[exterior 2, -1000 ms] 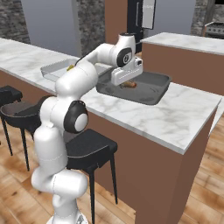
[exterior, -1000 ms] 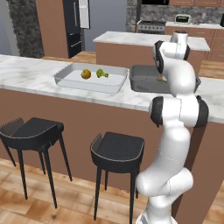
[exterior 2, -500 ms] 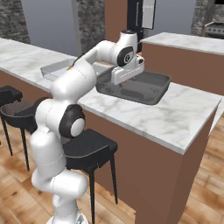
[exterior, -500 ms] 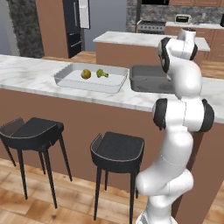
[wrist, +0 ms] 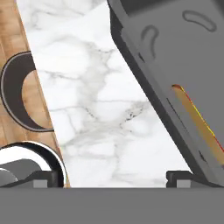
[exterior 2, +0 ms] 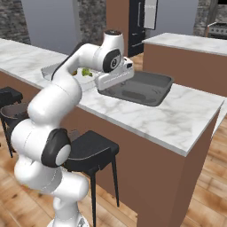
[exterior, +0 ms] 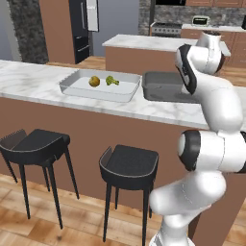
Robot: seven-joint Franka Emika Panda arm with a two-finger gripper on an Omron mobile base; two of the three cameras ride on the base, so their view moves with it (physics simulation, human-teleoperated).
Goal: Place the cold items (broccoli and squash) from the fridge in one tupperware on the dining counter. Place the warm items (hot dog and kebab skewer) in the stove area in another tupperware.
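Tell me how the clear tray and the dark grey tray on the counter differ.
The clear tray is pale, see-through plastic; the dark grey tray is opaque. The clear tray holds the yellow-orange squash and the green broccoli; the dark grey tray holds a long orange-brown item, seen in the hand view. The clear tray lies farther from the arm, the dark grey tray right by it. Both are shallow, rectangular and sit on the marble counter.
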